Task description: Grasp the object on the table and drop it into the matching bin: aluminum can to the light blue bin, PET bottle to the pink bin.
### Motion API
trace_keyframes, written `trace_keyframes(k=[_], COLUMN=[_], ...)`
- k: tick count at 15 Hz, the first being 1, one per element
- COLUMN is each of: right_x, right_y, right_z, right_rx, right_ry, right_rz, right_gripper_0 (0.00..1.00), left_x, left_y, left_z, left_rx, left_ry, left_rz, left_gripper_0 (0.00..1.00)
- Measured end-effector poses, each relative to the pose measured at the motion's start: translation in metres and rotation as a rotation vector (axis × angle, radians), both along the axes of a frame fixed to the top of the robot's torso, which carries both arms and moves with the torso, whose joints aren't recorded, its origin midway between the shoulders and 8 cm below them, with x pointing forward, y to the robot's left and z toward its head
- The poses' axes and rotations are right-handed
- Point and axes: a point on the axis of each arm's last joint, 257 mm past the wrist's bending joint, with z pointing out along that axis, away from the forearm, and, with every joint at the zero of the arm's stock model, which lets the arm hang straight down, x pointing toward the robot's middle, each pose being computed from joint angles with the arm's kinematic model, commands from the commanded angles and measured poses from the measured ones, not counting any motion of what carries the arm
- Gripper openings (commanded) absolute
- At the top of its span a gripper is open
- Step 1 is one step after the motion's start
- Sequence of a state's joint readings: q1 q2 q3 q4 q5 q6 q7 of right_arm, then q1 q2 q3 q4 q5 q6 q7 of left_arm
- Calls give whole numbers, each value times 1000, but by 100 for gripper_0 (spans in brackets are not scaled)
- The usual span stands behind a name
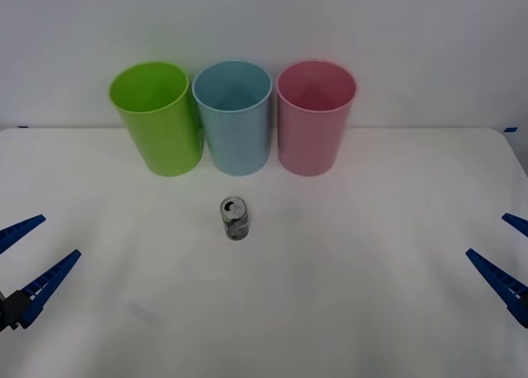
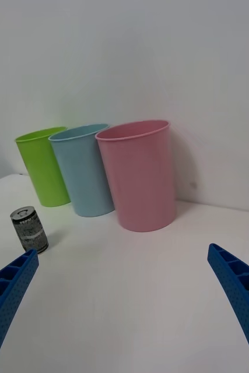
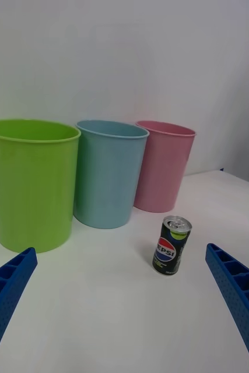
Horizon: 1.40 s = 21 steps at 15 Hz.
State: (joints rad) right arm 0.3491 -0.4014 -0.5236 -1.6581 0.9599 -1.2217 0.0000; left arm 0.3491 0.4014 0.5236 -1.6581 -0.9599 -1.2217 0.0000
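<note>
A small aluminum can (image 1: 235,219) (image 2: 30,229) (image 3: 172,245) with a silver pull-tab top stands upright on the white table (image 1: 330,295), in front of the light blue bin (image 1: 233,116) (image 2: 84,169) (image 3: 108,172). The pink bin (image 1: 314,116) (image 2: 139,173) (image 3: 162,165) stands to that bin's right. My left gripper (image 1: 26,261) (image 3: 121,315) hangs open at the table's left edge, well away from the can. At the right edge my right gripper (image 1: 510,256) (image 2: 124,315) is open too, nothing between its fingers.
A lime green bin (image 1: 157,116) (image 2: 42,166) (image 3: 31,180) stands left of the light blue one; the three bins form a close row at the table's back, near a white wall. Bare tabletop lies around the can and toward both grippers.
</note>
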Motion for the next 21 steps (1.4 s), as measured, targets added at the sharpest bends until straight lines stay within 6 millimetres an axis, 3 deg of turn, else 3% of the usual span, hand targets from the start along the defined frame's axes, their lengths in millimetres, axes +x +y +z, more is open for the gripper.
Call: trace_keyframes(k=[8, 21], right_x=[1, 23], right_y=[15, 111], right_z=[-2, -63], right_rx=[-12, -41], right_ry=[10, 85], right_rz=[49, 186], right_gripper_0=[100, 100], left_x=[0, 0], left_y=[0, 0], left_z=[0, 0], left_rx=[0, 0], left_ry=[0, 0], left_rz=[0, 0], left_gripper_0=[100, 100])
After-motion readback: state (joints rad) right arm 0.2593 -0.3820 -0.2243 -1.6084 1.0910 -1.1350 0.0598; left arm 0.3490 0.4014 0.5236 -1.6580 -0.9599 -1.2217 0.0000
